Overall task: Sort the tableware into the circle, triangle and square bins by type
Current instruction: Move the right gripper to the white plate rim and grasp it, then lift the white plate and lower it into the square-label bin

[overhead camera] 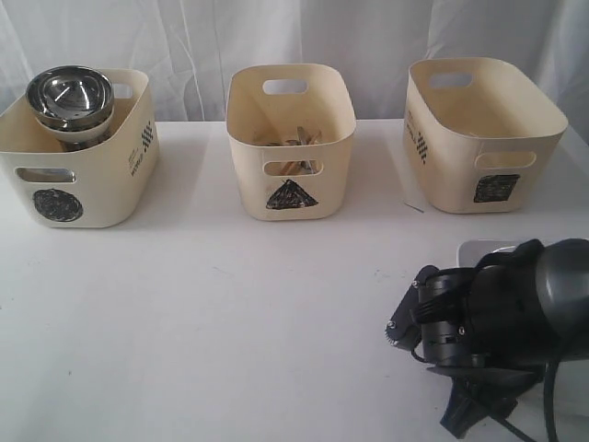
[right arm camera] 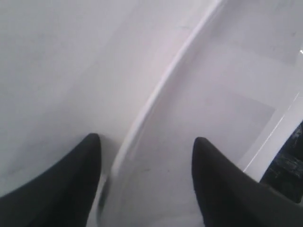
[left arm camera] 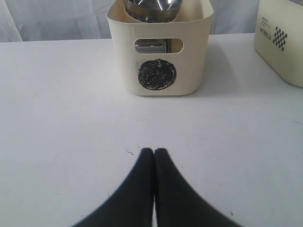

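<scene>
Left wrist view: my left gripper [left arm camera: 154, 153], black tips pressed together and empty, idles over the matte white table [left arm camera: 57, 118], out of the way. Ahead, the cream plastic circle bin [overhead camera: 92, 184] holds shiny nested steel bowls [overhead camera: 70, 92]. The triangle bin [overhead camera: 248, 157] holds wooden chopsticks [overhead camera: 296, 142] and cutlery I cannot make out. The square bin [overhead camera: 451, 166] shows nothing inside. Far right, my right gripper [right arm camera: 147, 139] spreads wide astride the raised rim of the glossy white plate [right arm camera: 161, 90], apparently to pinch it for that bin.
</scene>
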Controlling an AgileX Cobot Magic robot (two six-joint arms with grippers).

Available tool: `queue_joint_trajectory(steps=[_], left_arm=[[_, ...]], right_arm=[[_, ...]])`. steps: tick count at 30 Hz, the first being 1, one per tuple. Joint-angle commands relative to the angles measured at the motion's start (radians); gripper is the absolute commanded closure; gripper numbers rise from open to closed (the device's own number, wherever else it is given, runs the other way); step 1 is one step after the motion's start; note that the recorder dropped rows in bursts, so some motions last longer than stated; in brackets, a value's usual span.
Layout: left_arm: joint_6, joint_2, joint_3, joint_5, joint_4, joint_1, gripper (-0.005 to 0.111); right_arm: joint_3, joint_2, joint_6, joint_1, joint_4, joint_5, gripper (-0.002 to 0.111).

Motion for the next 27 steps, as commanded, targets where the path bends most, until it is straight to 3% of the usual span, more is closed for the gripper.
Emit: queue_joint_trajectory(steps=[1,4,10,17,27], left_arm=[[-0.006,-0.004,0.004,-0.004,-0.006,-0.002,0.107],[-0.006,-0.004,0.004,-0.004,-0.006,-0.002,0.107],[-0.006,-0.004,0.004,-0.004,-0.006,-0.002,0.107],[-0.006,-0.004,0.004,-0.004,-0.006,-0.002,0.107],[-0.006,-0.004,0.004,-0.004,-0.006,-0.002,0.107]], right_arm=[[0.005,0.047,0.012,-0.035,0.01,-0.067,0.054],[0.008,0.06,0.03,-0.035,0.014,-0.084,0.063],[0.02,0.058,0.085,-0.035,0.041,-0.127,0.108],[0.02,-0.086,0.104,-0.013,0.05,-0.143,0.108],[0.012,-0.48,0.098,0.037,0.08,-0.102,0.108]])
